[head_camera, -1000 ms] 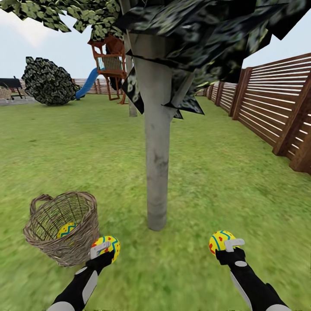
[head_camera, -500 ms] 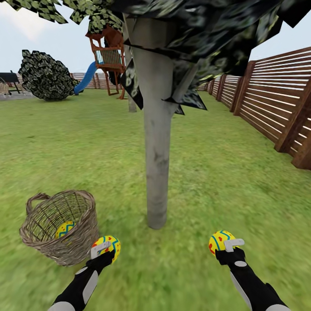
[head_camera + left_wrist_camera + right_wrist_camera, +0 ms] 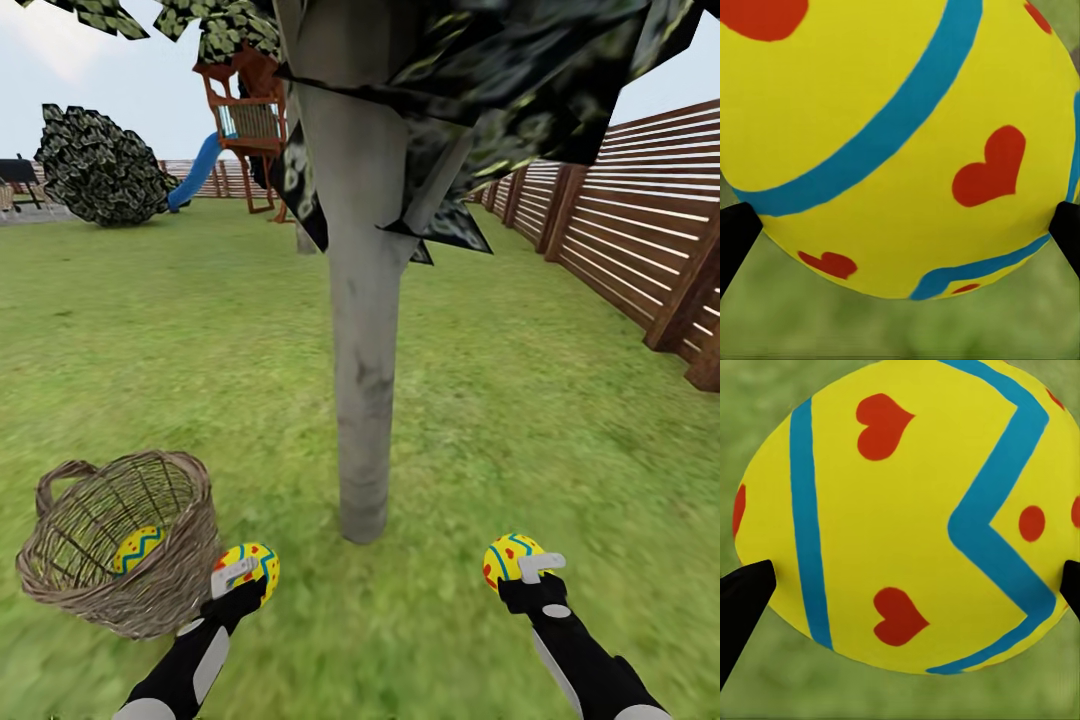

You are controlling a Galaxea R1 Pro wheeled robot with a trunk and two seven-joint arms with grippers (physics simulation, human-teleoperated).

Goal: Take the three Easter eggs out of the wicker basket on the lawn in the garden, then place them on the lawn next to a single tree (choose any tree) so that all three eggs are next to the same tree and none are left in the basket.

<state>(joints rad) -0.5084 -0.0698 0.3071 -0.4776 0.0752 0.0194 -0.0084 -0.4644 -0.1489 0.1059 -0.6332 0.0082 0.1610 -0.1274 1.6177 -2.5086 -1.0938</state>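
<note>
I am holding one Easter egg in each arm, with the tree trunk (image 3: 362,400) standing on the lawn (image 3: 520,420) just ahead, between the two arms. The left gripper (image 3: 240,582) is clamping its fingers on a yellow egg (image 3: 250,567) banded in blue and marked with red; in the left wrist view that egg (image 3: 900,142) is sitting between the two dark fingertips (image 3: 735,240) with blurred grass behind it. The right gripper (image 3: 530,572) is gripping the second egg (image 3: 510,558) the same way, and in the right wrist view the egg (image 3: 907,517) is showing a blue zigzag, red hearts and dots, pinched at both sides by the fingers (image 3: 742,600).

The wicker basket (image 3: 160,590) is resting on the grass to the left of the trunk, near it, tilted a little, its loop handle on the side away from the trunk. The third egg (image 3: 137,549) is lying inside it, seen through the open weave. The left-hand egg is hanging just beside the basket's rim, on the trunk side; the right-hand egg is hanging on the opposite side of the trunk, above open grass.

Beyond the trunk, the tree's dark crown (image 3: 520,80) is hanging overhead. A slatted wooden fence (image 3: 640,240) is running along the right of the trunk, and a playset with a blue slide (image 3: 245,130) and a dark bush (image 3: 95,170) are standing far behind, to its left.
</note>
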